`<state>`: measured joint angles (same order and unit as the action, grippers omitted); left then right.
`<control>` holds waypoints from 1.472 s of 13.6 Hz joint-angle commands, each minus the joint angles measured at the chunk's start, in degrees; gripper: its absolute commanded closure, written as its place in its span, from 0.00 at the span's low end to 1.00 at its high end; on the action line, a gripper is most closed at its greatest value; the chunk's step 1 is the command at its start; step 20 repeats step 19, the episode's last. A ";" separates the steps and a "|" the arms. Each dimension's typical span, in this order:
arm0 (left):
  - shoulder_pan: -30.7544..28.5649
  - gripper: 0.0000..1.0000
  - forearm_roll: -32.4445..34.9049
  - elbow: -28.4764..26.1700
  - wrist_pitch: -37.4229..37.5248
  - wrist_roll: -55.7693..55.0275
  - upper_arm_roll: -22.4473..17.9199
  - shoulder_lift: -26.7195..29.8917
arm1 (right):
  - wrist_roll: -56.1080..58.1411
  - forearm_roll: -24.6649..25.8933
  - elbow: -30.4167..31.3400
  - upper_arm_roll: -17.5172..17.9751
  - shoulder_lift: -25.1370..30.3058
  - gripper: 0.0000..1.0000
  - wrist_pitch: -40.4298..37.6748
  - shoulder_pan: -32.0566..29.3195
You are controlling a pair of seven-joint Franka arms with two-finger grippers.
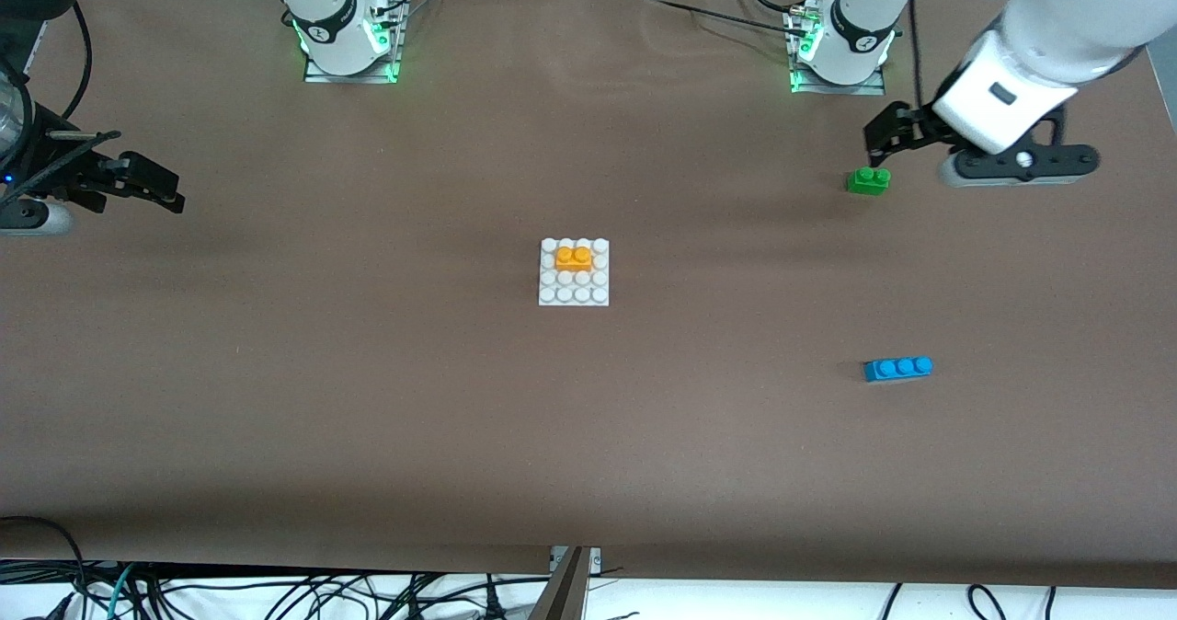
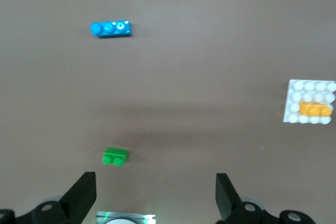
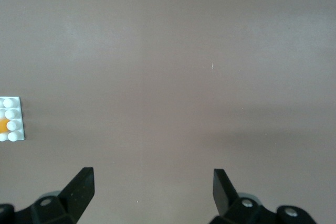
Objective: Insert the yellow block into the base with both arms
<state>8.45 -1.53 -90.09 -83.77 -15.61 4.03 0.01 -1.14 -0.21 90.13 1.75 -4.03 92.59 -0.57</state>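
The right tool (image 1: 152, 181) hangs over the worktop (image 1: 368, 399) at the right arm's end, well apart from every brick; its fingers (image 3: 79, 187) stand wide with nothing between them; in the right wrist view only bare brown cloth lies under it, with a corner of the base (image 3: 11, 119) at the picture's edge, well away from the tool.

The base (image 1: 574, 272) lies flat near the middle of the worktop, between the two tools and far from both; the yellow block (image 1: 574, 258) sits on its studs, in the second row from the arms' bases, over the two middle columns, its two studs up; white studs show on all sides of it; no tool touches it or the base.

The green brick (image 1: 868, 180) lies on the worktop toward the left arm's end, just under the left tool's fingertips as the front view shows them; the blue brick (image 1: 897, 368) lies nearer to the front camera than the green brick, well apart from it and from the left tool.

The left tool (image 1: 883, 137) hangs over the worktop near the left arm's base, high above the green brick; its fingers (image 2: 81, 195) stand wide and grip nothing; in the left wrist view the green brick (image 2: 115, 156) lies a little ahead of the tips, the blue brick (image 2: 111, 28) much farther on, and the base (image 2: 310, 101) with the yellow block (image 2: 315, 109) off to one side.
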 commanded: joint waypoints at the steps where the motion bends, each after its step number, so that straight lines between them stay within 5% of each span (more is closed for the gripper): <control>1: -4.30 0.00 0.91 -3.95 -0.08 5.48 0.01 3.42 | 0.08 -0.75 0.13 0.19 0.43 0.00 -0.57 -0.39; 3: -7.91 0.00 0.47 -5.26 -0.08 11.19 -0.78 4.29 | 0.08 -0.75 0.13 0.19 0.43 0.00 -0.57 -0.39; 20: -8.80 0.00 0.47 -5.54 -0.17 11.56 -2.10 4.47 | 0.08 -0.75 0.13 0.19 0.43 0.00 -0.57 -0.39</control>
